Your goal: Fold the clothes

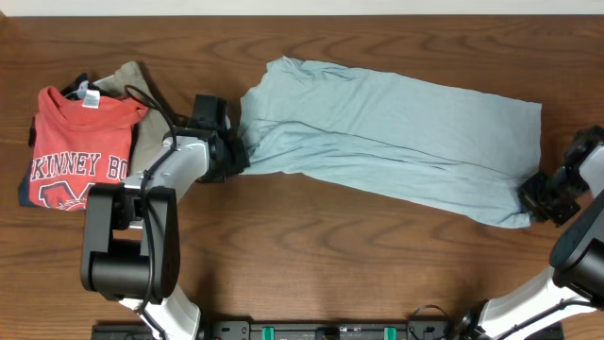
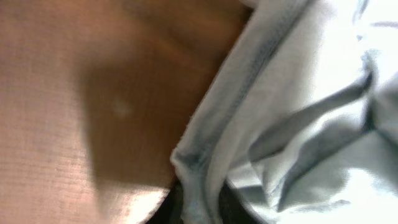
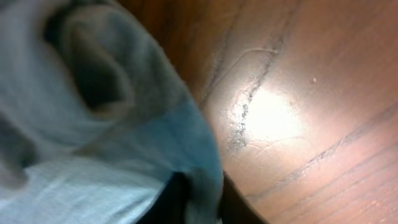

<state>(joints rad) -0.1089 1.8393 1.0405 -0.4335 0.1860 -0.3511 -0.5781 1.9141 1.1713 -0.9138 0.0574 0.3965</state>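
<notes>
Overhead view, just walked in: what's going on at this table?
Both arms have hold of the pale blue-grey garment, which lies stretched out lengthwise across the table. The left gripper has its jaws shut on the bunched left end. The right gripper has its jaws shut on the near right corner. A folded red T-shirt lies on a pile at the left side, with neither gripper on it.

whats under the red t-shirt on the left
A folded olive-tan garment pokes out from under the red T-shirt, and a dark edge shows at its lower left. Anything else beneath is covered.
</notes>
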